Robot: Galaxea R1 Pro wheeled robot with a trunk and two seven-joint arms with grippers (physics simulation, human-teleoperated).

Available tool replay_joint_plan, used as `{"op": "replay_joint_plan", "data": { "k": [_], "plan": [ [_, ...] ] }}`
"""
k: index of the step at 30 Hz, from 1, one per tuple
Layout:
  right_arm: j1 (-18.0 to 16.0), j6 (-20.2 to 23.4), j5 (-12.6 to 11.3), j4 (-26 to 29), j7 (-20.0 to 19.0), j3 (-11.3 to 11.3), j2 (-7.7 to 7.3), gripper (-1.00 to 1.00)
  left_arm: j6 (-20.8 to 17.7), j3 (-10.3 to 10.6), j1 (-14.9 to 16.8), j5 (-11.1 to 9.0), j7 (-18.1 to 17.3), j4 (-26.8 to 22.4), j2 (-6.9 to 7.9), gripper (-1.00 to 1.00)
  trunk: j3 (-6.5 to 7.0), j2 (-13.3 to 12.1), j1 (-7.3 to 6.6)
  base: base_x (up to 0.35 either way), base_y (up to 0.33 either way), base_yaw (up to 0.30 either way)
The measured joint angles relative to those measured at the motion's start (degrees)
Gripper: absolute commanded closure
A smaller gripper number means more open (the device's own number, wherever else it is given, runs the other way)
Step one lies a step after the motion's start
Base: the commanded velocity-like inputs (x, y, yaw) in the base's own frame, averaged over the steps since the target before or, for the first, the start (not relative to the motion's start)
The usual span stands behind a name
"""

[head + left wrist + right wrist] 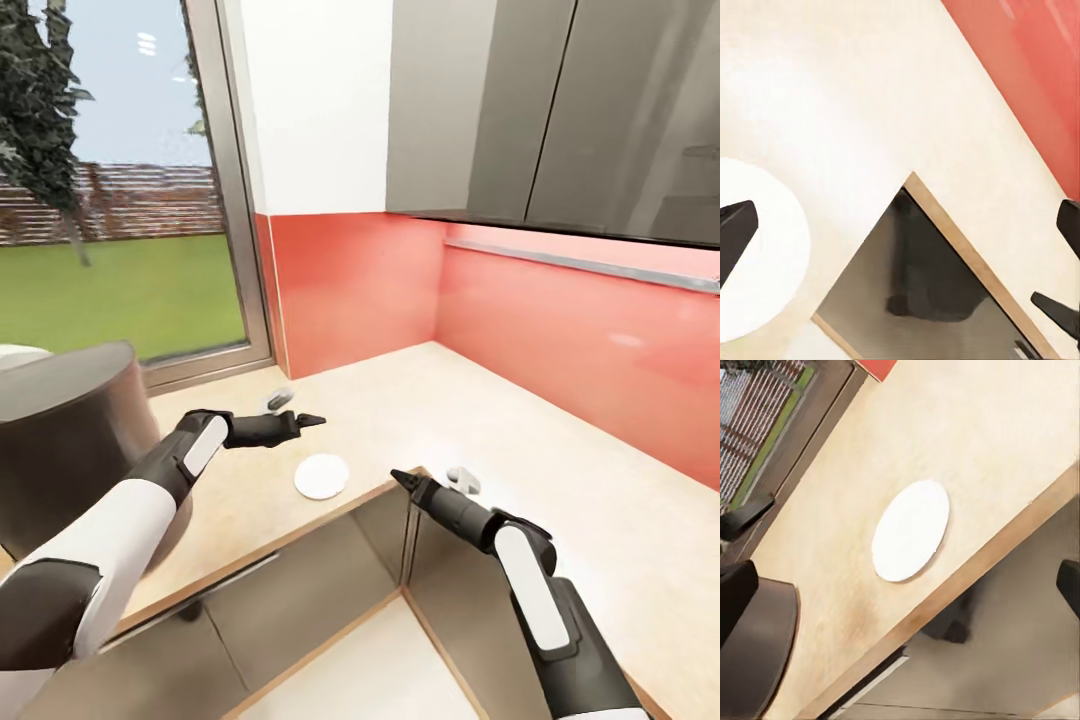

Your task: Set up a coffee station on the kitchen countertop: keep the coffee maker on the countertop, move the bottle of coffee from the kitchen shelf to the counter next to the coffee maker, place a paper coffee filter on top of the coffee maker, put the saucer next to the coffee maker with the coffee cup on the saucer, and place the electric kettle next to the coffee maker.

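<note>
You are looking down into the inner corner of the kitchen countertop (560, 480), pale beige under the red backsplash (370, 290), with grey wall cabinets (560, 110) hanging above. The saucer (321, 476) is lying flat near the counter's front edge, bare white, nothing sitting on it. The coffee maker (70, 440) is standing at the left on the counter by the window (110, 180), its flat top showing; your left forearm is crossing in front of its lower part. Your left gripper (310, 420) is hovering above the counter just beyond the saucer, pointing right; in the left wrist view its fingers (735, 229) are standing wide apart with the saucer (772, 255) beneath one of them. Your right gripper (400, 478) is hanging over the counter's inner edge, to the right of the saucer, tips aimed at it; its fingers (739, 592) are also standing apart, nothing between them. A small pale wrist mount is showing just past the right gripper, and another (278, 399) is showing behind the left gripper.
</note>
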State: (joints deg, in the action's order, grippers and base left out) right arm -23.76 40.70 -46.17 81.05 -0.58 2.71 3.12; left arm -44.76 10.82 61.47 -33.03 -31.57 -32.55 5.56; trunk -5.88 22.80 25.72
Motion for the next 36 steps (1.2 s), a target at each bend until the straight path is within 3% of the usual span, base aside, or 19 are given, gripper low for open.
{"op": "replay_joint_plan", "data": {
  "k": [3,5,6,11,13,16,25,33,36],
  "plan": [
    [0.0,0.0,0.1,-1.5,0.3,2.8,0.15,-1.00,0.0,-0.3,0.0,0.1,0.1,0.0,0.00,-1.00,0.00,0.0,0.00,0.335,0.000,-0.022],
    [0.0,0.0,0.3,-1.8,2.7,8.0,0.27,-1.00,0.0,-0.3,0.0,0.1,0.1,0.0,0.03,-1.00,0.00,0.0,0.00,0.285,0.000,-0.003],
    [0.0,0.0,0.4,-1.8,3.2,9.3,0.30,-1.00,0.1,-0.4,0.0,0.1,0.1,0.0,0.06,-1.00,0.00,0.0,0.01,0.239,0.000,-0.002],
    [0.0,0.0,0.3,-1.8,3.9,12.5,0.37,-1.00,0.1,-0.5,0.0,0.1,0.1,0.0,0.14,-1.00,0.01,0.0,0.03,0.088,0.000,-0.001],
    [0.0,0.8,0.1,-1.7,4.0,14.8,0.40,-1.00,0.1,-1.0,-0.1,0.1,0.1,0.0,0.17,-1.00,0.01,0.0,0.03,0.015,0.000,0.000],
    [0.0,1.2,0.0,-1.7,4.0,16.3,0.39,-1.00,0.0,-1.5,-0.7,0.1,0.1,0.0,0.24,-1.00,0.00,0.0,0.01,0.132,0.000,0.000],
    [0.0,1.3,-0.1,-1.6,4.0,17.2,0.38,-1.00,0.0,-2.4,-2.4,0.2,0.1,0.1,0.19,-1.00,0.00,0.0,0.03,0.154,0.000,0.000],
    [0.0,1.3,-0.1,-1.6,3.9,22.8,0.38,-1.00,0.0,-2.8,-5.8,0.2,0.2,0.1,0.39,-1.00,0.00,0.0,0.02,0.084,0.000,0.000],
    [0.0,1.3,-0.1,-1.6,3.9,23.2,0.38,-1.00,0.0,-2.9,-6.3,0.2,0.2,0.0,0.43,-1.00,0.00,0.0,0.03,0.050,0.000,0.000]
  ]
}}
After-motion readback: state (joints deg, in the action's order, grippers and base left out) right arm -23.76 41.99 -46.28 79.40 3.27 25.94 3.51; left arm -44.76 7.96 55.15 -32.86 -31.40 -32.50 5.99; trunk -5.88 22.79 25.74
